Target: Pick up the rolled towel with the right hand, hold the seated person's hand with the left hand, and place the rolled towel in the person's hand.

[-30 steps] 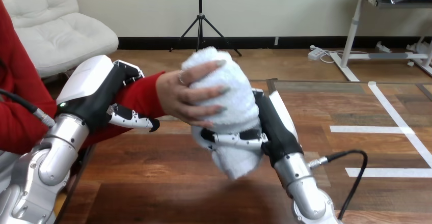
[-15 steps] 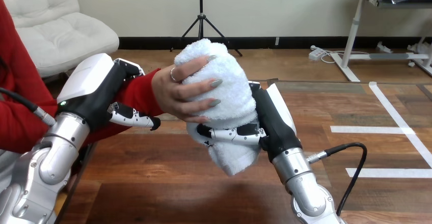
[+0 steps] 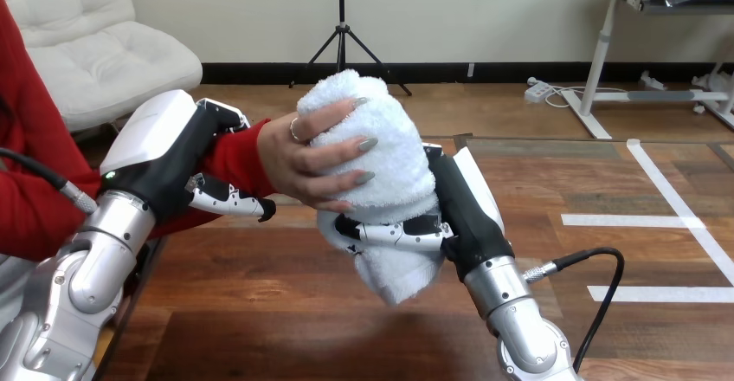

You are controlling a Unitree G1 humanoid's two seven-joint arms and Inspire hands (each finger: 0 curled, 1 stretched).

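We see the right hand with fingers curled round the lower part of the rolled towel, above the tabletop, while the person's hand grips its upper part and the left hand clasps the person's wrist at left.

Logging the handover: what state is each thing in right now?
rolled towel: roughly upright, lifted, held from two sides.
right hand: shut round the towel's lower half.
person's hand: fingers wrapped over the towel's upper half.
left hand: clasped round the person's wrist, thumb underneath.
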